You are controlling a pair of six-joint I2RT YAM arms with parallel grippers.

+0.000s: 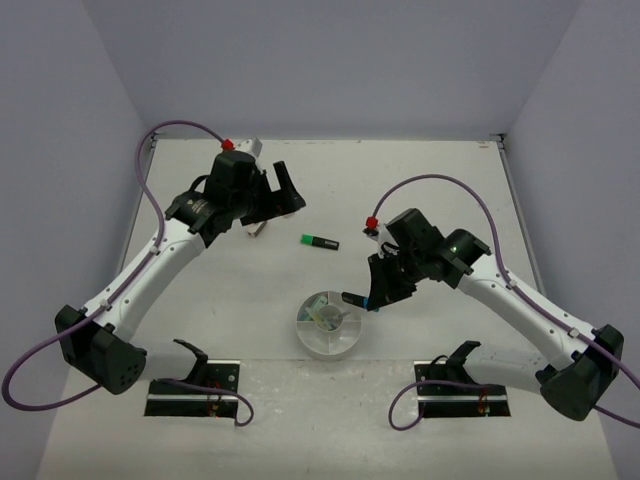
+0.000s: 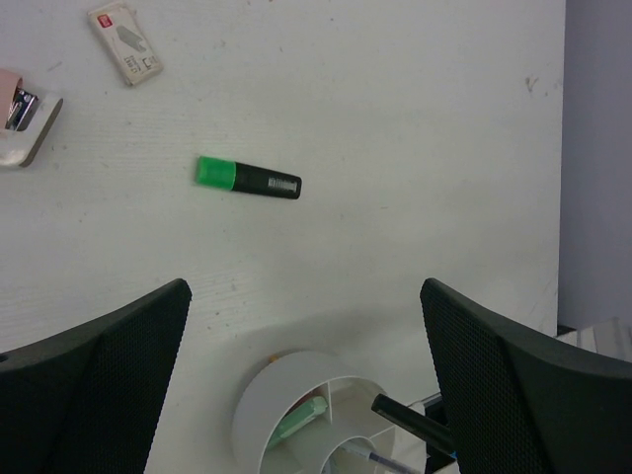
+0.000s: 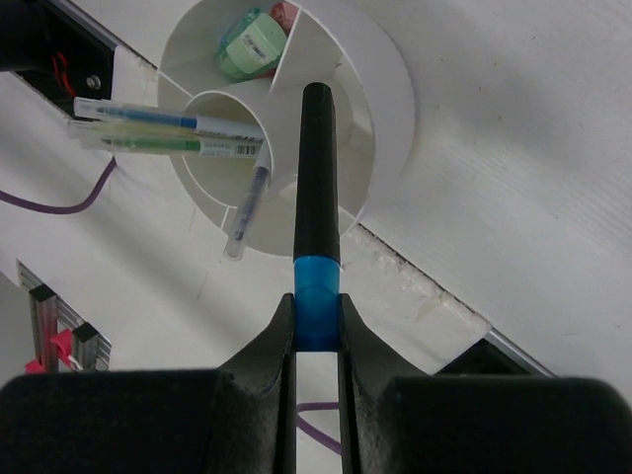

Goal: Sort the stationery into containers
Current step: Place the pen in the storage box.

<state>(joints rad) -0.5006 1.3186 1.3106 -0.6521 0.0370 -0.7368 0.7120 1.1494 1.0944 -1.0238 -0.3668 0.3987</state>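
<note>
The right gripper (image 3: 316,314) is clamped on the blue end of a stubby blue-and-black highlighter (image 3: 316,178). Its black body reaches forward over the round white divided dish (image 3: 387,118), possibly touching a divider. The left gripper (image 2: 304,296) hangs spread wide, with a green-and-black highlighter (image 2: 247,179) lying just ahead of it.

The blue-ended black highlighter (image 3: 316,188) is pinched in the right claw (image 3: 316,318), tip over the white wedge dish (image 3: 390,118) — the green-black highlighter (image 2: 248,179) lies flat ahead of the left claw (image 2: 304,291).
</note>
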